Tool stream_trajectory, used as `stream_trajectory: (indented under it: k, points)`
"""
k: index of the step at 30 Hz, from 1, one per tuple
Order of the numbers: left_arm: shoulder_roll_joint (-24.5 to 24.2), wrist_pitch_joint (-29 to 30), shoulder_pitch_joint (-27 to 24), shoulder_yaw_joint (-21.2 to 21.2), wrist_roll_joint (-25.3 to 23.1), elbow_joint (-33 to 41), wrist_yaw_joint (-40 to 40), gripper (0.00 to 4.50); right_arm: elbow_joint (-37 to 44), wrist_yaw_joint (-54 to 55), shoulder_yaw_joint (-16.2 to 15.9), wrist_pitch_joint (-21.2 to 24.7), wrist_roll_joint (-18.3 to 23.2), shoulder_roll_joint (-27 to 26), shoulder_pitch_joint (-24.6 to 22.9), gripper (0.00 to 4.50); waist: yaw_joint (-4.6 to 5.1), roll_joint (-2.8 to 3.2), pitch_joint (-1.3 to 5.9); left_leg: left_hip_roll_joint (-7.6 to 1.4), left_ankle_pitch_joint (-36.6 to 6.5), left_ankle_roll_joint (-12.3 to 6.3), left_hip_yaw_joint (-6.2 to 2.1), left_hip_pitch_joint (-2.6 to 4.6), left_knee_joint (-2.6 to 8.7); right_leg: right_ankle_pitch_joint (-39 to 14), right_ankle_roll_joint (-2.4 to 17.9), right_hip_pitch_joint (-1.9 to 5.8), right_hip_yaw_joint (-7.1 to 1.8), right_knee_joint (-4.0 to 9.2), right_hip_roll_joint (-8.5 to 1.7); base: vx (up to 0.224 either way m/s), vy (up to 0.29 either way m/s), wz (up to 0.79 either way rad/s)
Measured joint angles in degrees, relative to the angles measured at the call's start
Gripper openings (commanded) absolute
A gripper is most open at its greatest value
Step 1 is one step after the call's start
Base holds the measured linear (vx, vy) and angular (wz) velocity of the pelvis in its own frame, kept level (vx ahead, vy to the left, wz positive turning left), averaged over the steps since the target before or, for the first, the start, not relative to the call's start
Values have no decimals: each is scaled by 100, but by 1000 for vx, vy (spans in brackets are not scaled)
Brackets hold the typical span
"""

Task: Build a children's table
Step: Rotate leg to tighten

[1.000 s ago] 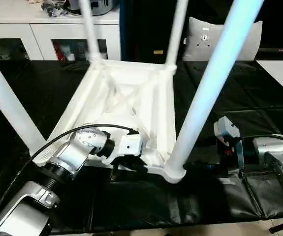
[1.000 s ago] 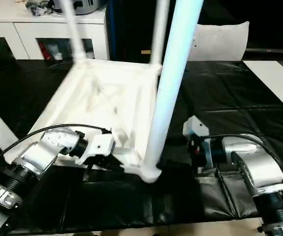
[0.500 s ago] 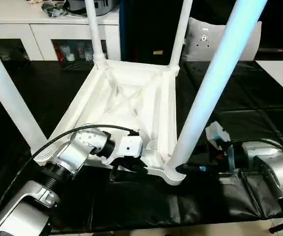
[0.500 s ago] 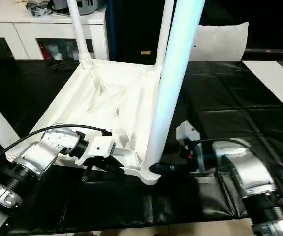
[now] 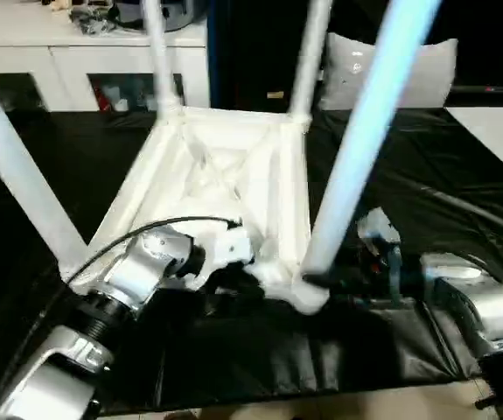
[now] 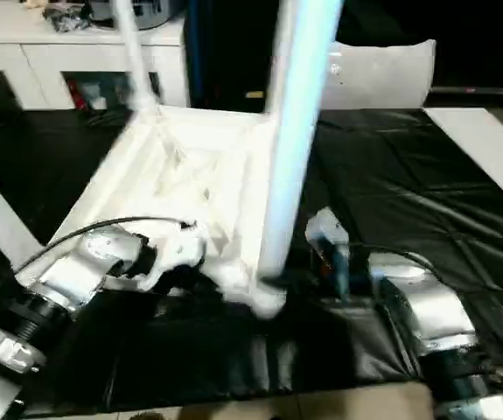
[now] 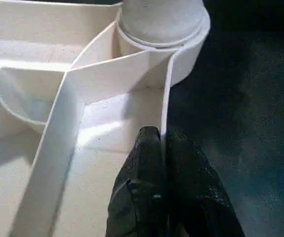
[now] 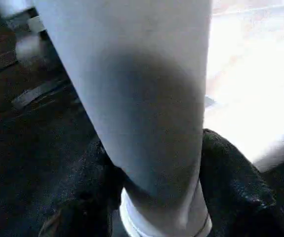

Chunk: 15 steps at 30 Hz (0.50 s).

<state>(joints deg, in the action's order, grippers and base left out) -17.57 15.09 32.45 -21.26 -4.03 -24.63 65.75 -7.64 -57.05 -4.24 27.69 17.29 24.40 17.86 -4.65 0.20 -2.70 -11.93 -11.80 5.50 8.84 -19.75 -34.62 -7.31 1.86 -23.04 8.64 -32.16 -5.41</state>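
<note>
The children's table lies upside down on the black cover, its X-ribbed tabletop [image 5: 225, 166] facing up. Legs stand in its corner sockets: far left [image 5: 157, 52], far right [image 5: 308, 52], near left [image 5: 15, 166] and near right [image 5: 356, 149]. My left gripper [image 7: 164, 148] is shut on the thin rim of the tabletop's near edge, just beside the near right socket [image 7: 161, 29]. My right gripper [image 8: 156, 187] has closed round the foot of the near right leg [image 8: 142, 98], with a black finger [image 8: 230, 177] pressed against each side of it.
A white cabinet with glass doors [image 5: 76, 61] stands behind the work, with clutter on top. A pale cushion [image 5: 426, 70] leans at the back right, and a white board [image 5: 496, 122] lies at the right edge. Black padded cover [image 5: 461, 184] spreads under everything.
My right gripper has moved left to the foot of the near right leg and closed round it. The left gripper keeps its hold on the rim. The camera has shifted a little.
</note>
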Motion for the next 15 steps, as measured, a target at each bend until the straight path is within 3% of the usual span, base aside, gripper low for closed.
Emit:
stream_trajectory:
  k: [4, 7, 9, 10, 15]
  points:
    - [822, 720, -23, 297, -38, -44, -1310, 0, -234, 1740, 485, 394, -299, -740, 297, 199, 379, 4, 1, -9, -1, -1, -42, -33, -29, 1, -3, 7, 101, 94, 0, 0, 0, 0]
    - [1099, 965, -8, 349, -91, -47, -1850, 0, -327, 2479, 580, 482, -452, -1067, 454, 199, 507, 29, 13, -17, -2, -2, -72, -41, -19, 2, -4, 27, 174, 162, -4, 0, 0, 0]
    - [1127, 980, -8, 360, -91, -49, -1923, 0, -330, 2583, 581, 451, -460, -1109, 458, 199, 527, 38, 16, -13, -3, -3, -71, -28, -13, 3, -5, 25, 180, 174, -5, 0, 0, 0]
    - [1128, 981, -7, 368, -94, -47, -1928, 0, -340, 2602, 583, 401, -464, -1133, 451, 252, 534, 39, 16, -13, -3, -3, -71, -36, -9, 3, -5, 26, 181, 181, -5, 0, 0, 0]
    - [1112, 902, -7, 299, -161, -12, -1912, 0, -262, 2563, 632, 363, -438, -1158, 385, 294, 547, 44, 16, -8, -7, -11, -70, -39, -1, 4, -6, 26, 160, 208, -6, 0, 0, 0]
